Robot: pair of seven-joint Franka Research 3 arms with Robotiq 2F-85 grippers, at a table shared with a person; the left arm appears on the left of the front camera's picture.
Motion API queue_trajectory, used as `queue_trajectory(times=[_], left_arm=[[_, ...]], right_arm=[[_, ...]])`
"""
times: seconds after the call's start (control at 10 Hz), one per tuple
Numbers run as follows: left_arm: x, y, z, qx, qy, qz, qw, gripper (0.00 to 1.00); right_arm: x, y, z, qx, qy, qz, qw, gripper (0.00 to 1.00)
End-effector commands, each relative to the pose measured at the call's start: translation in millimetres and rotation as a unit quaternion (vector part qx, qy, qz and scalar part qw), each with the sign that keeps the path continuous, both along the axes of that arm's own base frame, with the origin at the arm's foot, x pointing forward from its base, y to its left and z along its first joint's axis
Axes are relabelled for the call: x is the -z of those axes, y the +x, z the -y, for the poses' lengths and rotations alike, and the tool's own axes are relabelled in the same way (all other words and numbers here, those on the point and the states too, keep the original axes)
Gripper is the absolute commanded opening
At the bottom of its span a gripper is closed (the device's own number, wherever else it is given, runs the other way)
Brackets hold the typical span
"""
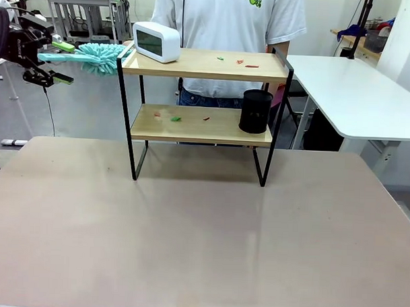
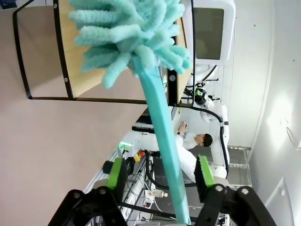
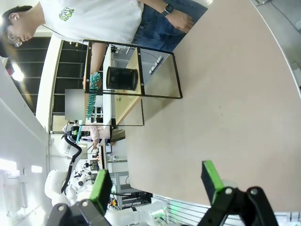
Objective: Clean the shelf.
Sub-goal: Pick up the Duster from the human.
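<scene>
Front view, shelf (image 1: pixel 194 64) at far middle of table (image 1: pixel 188 247), left gripper (image 1: pixel 60 62) far left closing around teal duster (image 1: pixel 100 57), not yet gripping it, head at shelf's top left corner beside white clock (image 1: pixel 156 41), left wrist view, handle between pads (image 2: pixel 116 173), right wrist view, right gripper (image 3: pixel 157 181) wide open, empty

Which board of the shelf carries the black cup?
The lower board, with the black cup at its right end; the upper board carries a white clock at its left end instead.
</scene>
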State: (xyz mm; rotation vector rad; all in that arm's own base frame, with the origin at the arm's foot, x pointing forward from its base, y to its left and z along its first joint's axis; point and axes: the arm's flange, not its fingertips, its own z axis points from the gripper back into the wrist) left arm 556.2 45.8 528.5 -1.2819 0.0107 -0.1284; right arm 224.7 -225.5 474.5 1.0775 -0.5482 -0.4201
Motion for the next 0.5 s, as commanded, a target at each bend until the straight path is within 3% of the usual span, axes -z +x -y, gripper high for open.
queue_trajectory(times=[0.0, 0.1, 0.3, 0.4], left_arm=[[-4.8, -5.9, 8.9, -0.032, -0.017, 0.016, 0.999, 0.0], [-7.1, -7.2, 11.1, -0.045, -0.017, 0.03, 0.998, 0.25], [-7.3, -9.3, 16.3, -0.053, -0.02, 0.037, 0.998, 0.0], [-5.8, -9.7, 18.8, -0.051, -0.018, 0.036, 0.998, 0.0]], right_arm=[[-1.8, 2.3, 1.3, -0.002, 0.0, 0.016, 1.0, 1.0], [-1.8, 2.3, 1.3, -0.002, 0.0, 0.016, 1.0, 1.0], [-1.8, 2.3, 1.3, -0.002, 0.0, 0.016, 1.0, 1.0], [-1.8, 2.3, 1.3, -0.002, 0.0, 0.016, 1.0, 1.0]])
